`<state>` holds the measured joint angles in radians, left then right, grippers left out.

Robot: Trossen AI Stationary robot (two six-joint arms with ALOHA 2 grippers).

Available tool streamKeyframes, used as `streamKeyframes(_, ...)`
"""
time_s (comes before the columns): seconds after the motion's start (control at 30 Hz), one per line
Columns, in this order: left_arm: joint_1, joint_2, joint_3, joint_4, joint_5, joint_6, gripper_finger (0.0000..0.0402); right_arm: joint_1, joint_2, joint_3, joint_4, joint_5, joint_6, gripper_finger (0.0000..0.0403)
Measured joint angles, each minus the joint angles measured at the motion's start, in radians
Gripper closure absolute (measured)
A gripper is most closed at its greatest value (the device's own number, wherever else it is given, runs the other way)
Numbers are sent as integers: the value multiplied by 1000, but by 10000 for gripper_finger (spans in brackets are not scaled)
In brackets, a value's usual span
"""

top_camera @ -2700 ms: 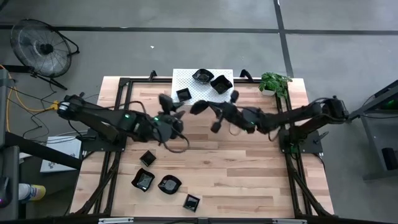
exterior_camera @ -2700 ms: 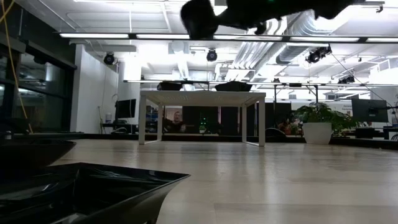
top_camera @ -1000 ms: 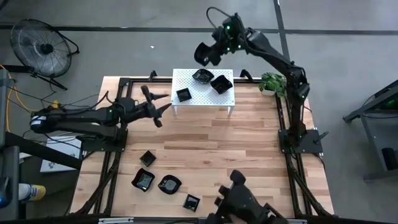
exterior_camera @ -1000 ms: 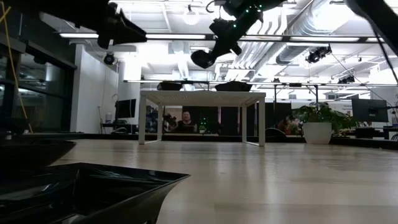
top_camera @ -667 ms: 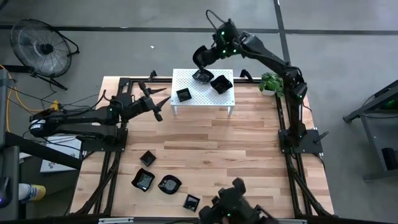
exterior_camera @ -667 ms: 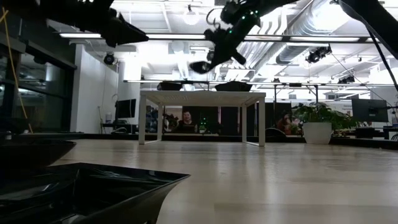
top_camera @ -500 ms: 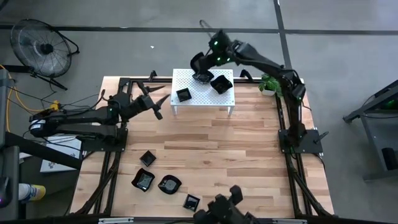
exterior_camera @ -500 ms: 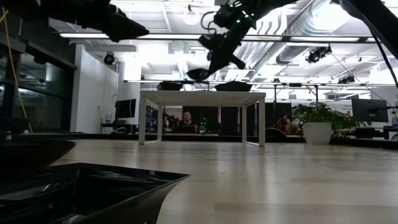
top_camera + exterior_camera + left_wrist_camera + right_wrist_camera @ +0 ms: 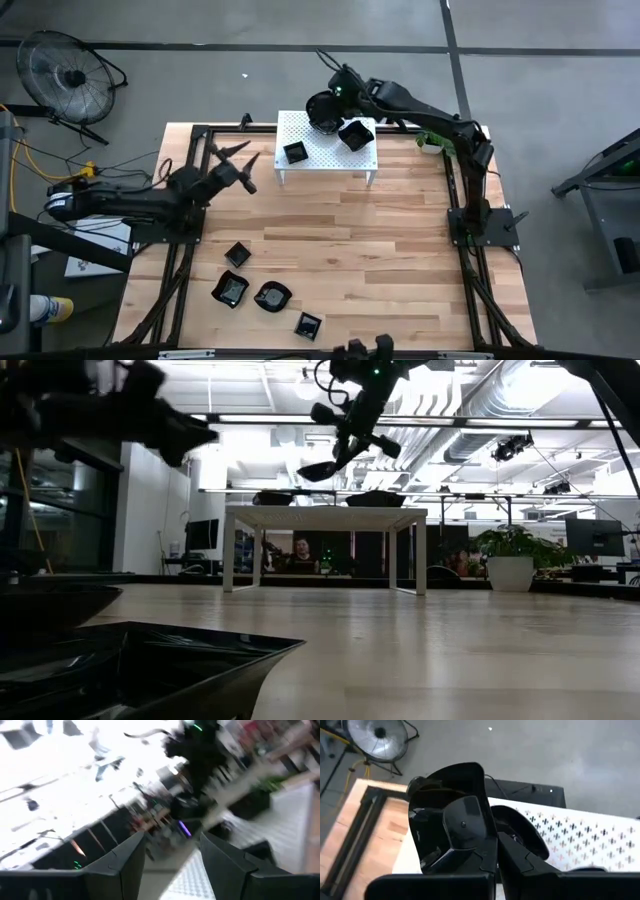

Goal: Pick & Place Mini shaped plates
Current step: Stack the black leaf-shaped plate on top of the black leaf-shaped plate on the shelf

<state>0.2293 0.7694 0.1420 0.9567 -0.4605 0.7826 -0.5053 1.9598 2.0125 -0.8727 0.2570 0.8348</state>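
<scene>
Right end effector (image 9: pixel 322 106) carries a glossy black plate (image 9: pixel 450 822) above the white stand (image 9: pixel 320 150).
Its fingers are clamped on the plate's rim; the left end effector (image 9: pixel 232 163), fingers spread and empty, hovers beside the stand.

place: open-plan lab/office | evidence: ceiling ducts (image 9: pixel 500 400); monitors (image 9: pixel 592 536); floor fan (image 9: pixel 68 72)

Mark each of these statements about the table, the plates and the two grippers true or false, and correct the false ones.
1. The right gripper is shut on a black plate. True.
2. The white stand carries no plates. False: it carries black plates.
3. The left gripper is open and holds nothing. True.
4. Four black plates lie on the table near its front left. True.
5. The potted plant stands by the left arm. False: it stands at the far right corner.
</scene>
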Motion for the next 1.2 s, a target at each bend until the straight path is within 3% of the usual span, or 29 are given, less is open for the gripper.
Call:
streamKeyframes(0.1,0,-1,-86,181,3,31,218,17,0,0,-35,80,86,403)
streamKeyframes(0.2,0,0,-116,254,32,53,218,39,-2,0,-37,132,155,403)
streamKeyframes(0.33,0,1,-117,245,124,50,218,82,-1,0,-45,218,276,403)
streamKeyframes(0.47,-1,-1,-119,253,227,14,218,139,0,0,-46,400,428,403)
streamKeyframes(0.6,-1,-1,-120,259,264,-15,218,196,4,0,-45,542,533,403)
streamKeyframes(0.97,-1,-1,-121,244,294,-108,218,200,77,0,-17,444,675,402)
streamKeyframes(1.2,-1,-1,-122,246,309,-137,218,214,82,0,-28,469,691,389)
